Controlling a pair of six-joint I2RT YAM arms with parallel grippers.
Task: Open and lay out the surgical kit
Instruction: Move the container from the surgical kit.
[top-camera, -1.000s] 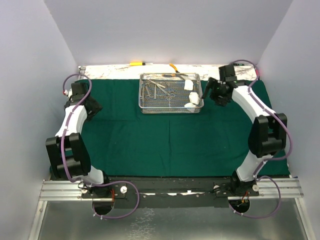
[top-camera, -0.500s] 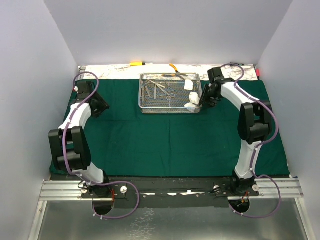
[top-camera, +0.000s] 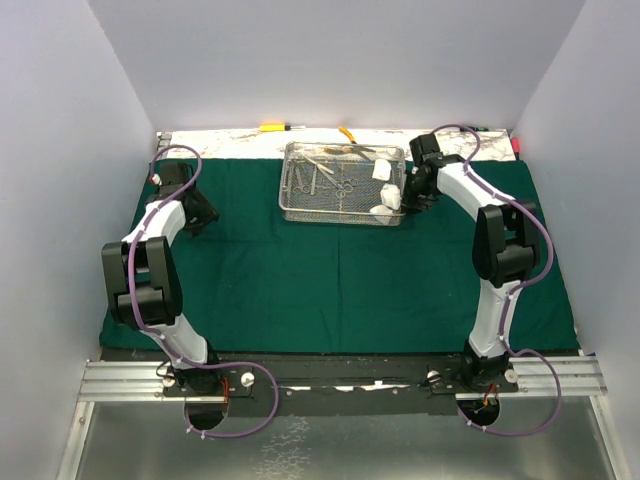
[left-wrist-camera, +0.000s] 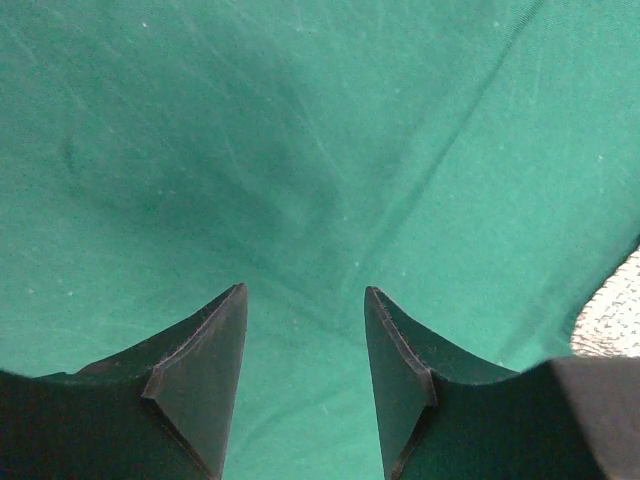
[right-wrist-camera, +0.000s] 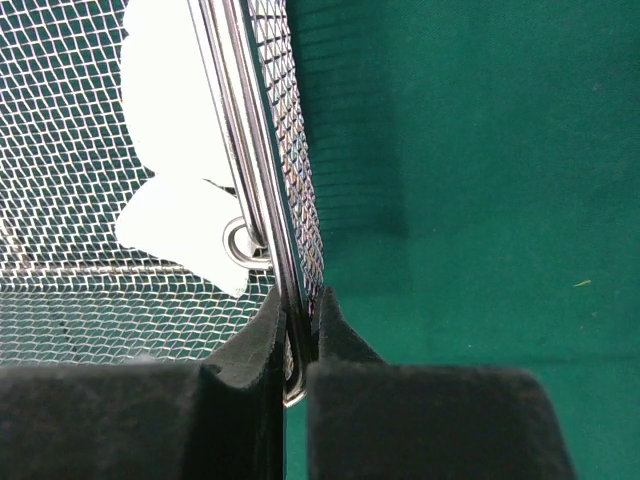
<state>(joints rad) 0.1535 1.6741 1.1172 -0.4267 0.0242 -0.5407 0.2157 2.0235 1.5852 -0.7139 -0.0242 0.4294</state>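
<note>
Right wrist view tells the story: the right fingers (right-wrist-camera: 250, 350) are pressed together on the wire rim of the mesh tray (right-wrist-camera: 300, 200), pinching its right-hand wall, with the gauze rolls (right-wrist-camera: 170, 150) just inside. From the top, the tray sits at the far middle of the green cloth (top-camera: 340, 290), which already lies flat across the bench, with the clamps (top-camera: 338, 184) in it. The left fingers (left-wrist-camera: 200, 350) are spread and empty, hovering over bare cloth toward its far left corner. My guess is the unwrapping is done and the tray is getting positioned. The next move needs a firm hold on that thin rim and a level slide — then picking instruments out one by one.
</note>
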